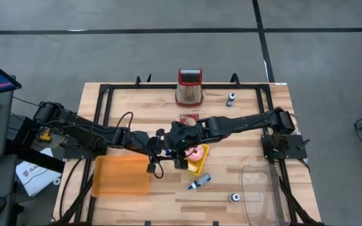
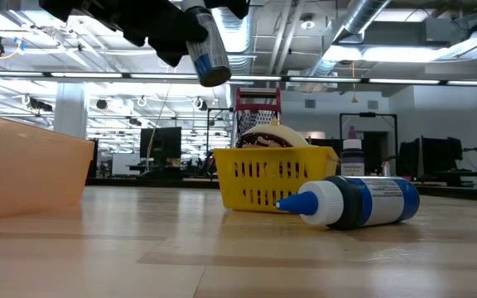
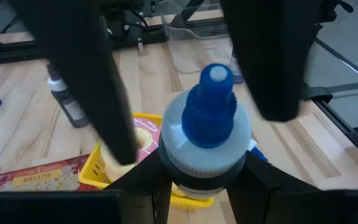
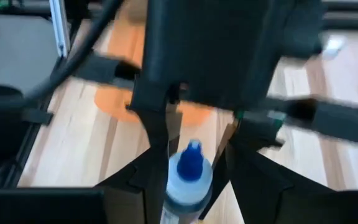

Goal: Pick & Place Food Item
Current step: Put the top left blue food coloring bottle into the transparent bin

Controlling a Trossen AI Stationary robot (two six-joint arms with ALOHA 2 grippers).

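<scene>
The left (image 3: 204, 180) gripper pinches one bottle (image 3: 207, 130) mid-air, the right one still open around it, apparently handing it over beside the yellow basket (image 2: 276, 178)

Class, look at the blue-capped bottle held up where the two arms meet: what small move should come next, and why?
Probably hold the left gripper steady, clamped on the blue-capped bottle, rather than release. The bottle hangs above the table, and the right gripper sits at the same bottle, but a firm hold there is not visible. Letting go now might drop it near the yellow basket.
</scene>
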